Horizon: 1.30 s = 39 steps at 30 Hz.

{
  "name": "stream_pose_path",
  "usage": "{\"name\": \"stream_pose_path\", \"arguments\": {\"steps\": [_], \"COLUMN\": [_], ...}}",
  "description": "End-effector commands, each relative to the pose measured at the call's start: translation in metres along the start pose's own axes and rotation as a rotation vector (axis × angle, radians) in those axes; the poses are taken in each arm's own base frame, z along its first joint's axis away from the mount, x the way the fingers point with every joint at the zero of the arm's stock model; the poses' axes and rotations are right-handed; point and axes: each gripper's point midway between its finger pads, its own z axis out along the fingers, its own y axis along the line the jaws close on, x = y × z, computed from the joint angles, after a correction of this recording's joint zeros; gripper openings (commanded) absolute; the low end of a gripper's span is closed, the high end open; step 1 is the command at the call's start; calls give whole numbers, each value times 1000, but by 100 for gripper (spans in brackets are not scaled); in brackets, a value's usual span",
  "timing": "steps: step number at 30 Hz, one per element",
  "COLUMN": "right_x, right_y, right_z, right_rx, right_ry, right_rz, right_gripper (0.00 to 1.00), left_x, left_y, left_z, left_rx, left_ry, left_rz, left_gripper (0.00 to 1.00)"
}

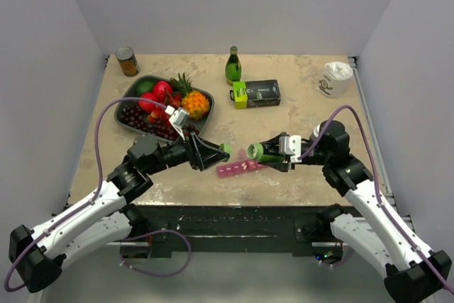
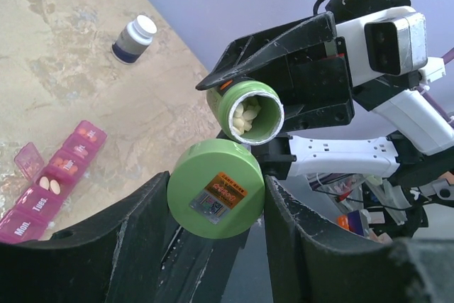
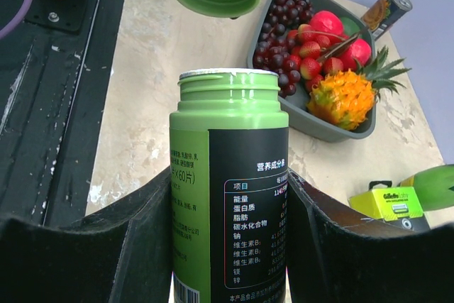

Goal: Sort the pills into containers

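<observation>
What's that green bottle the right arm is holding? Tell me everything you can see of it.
The green bottle is glossy plastic with a dark label printed in Chinese and a threaded neck. It is open: its cap sits in the left gripper, just off its mouth. Pale oval pills lie inside. The right gripper clamps its body, holding it nearly level in the air, mouth toward the left arm, close by the pink pill organiser.

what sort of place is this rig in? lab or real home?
Most likely a lab test booth, not a home: plain walls box in one marbled table, two robot arms are bolted at its near edge, and the fruit tray, can and pill organiser look like staged props.
</observation>
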Motion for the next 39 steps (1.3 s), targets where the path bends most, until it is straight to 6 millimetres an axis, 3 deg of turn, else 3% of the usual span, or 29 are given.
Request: {"name": "stream_pose_path", "arguments": {"steps": [1,8,18,39], "right_x": [-5,-2,-7,1], "right_y": [-3,-6,-7,-23], "right_z": [-2,3,13,20], "right_rx": [14,23,13,88], "right_ry": [-12,-12,-16,59], "right_rz": [-48,-26,-2,51], "right_gripper": [0,0,0,0], "left_x": [-10,-12,-1,8], "left_y": [-10,-16,-10,-13], "left_z": [6,18,41,59], "left_rx": [59,122,184,168], "left_ry": [-29,-39,-3,29], "left_rz": [8,-33,-107,-111], "left_gripper": [0,0,0,0]}}
